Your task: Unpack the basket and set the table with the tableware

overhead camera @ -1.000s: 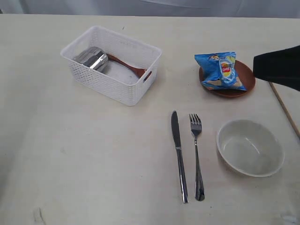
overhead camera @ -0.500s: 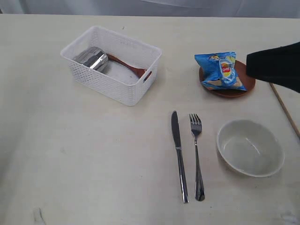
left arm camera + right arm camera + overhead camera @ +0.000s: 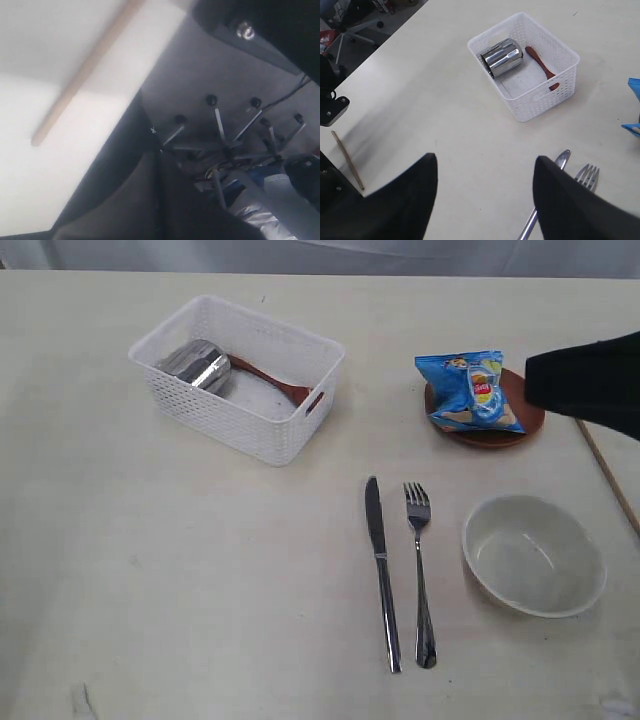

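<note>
Exterior view: the basket (image 3: pixel 222 422) sits on the table (image 3: pixel 200 580) at the far left, with a cup (image 3: pixel 195 365) lying on its side inside it at one end and a spoon (image 3: pixel 276 383) lying just beside the cup along the floor, its end at the handle cut-out. Near the middle of the table a knife (image 3: pixel 380 570) and a fork (image 3: pixel 420 575) lie side by side, close but apart, the fork on the right. A bowl (image 3: pixel 476 530) stands upright just right of the fork. Beyond it a plate (image 3: pixel 528 412) carries a blue bag (image 3: pixel 468 390). A chopstick (image 3: pixel 608 475) lies along the right edge, partly under the dark right arm (image 3: pixel 590 385), which reaches in beside the plate. In the right wrist view the right gripper (image 3: pixel 485 197) hangs over bare table, its two dark fingers (image 3: pixel 405 205) spread wide with nothing between them; ahead of it are the basket (image 3: pixel 542 102), cup (image 3: pixel 502 57), spoon (image 3: pixel 539 61), knife (image 3: pixel 555 167) and fork (image 3: pixel 586 174), and another chopstick (image 3: pixel 347 160) lies well apart at the table's left side. The left wrist view gives only blurred dark shapes, a pale stick (image 3: pixel 85 70) on a white surface and a chair base (image 3: pixel 225 140); the left gripper's fingers are shut on nothing.
</note>
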Controlling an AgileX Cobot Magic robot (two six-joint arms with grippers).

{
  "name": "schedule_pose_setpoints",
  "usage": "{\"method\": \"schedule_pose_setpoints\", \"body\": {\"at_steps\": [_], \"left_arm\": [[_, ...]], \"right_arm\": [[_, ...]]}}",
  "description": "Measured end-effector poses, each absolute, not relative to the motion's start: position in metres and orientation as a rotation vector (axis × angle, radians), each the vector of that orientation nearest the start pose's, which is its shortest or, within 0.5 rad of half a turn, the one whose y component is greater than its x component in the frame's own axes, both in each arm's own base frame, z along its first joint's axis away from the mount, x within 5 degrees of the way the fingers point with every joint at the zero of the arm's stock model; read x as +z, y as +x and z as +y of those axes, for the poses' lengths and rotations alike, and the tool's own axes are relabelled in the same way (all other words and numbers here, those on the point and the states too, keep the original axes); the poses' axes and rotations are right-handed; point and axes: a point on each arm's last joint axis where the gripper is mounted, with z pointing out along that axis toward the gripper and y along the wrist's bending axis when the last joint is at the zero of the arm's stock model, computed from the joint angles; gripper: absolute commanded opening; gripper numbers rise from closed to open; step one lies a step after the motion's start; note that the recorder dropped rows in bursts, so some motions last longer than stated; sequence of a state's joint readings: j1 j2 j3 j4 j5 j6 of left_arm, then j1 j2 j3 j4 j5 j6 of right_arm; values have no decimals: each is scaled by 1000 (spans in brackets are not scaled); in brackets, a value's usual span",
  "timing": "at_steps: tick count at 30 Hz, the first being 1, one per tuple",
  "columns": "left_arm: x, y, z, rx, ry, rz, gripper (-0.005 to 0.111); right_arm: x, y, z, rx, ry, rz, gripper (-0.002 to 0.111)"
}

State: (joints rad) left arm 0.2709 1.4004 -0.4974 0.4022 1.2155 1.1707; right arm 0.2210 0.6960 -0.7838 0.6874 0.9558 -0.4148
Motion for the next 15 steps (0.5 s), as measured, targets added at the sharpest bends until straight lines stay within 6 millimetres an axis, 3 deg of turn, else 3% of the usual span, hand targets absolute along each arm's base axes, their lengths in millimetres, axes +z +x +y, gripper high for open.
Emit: {"method": "schedule_pose_setpoints", "body": {"at_steps": [10, 15], "left_arm": [[145, 126, 77, 117, -1404, -1996, 1], [127, 130, 75, 32, -1434, -2109, 16]], "right_arm": [[352, 100, 71, 737, -521, 2151, 54], [352, 100, 71, 735, -525, 2149, 54]]}}
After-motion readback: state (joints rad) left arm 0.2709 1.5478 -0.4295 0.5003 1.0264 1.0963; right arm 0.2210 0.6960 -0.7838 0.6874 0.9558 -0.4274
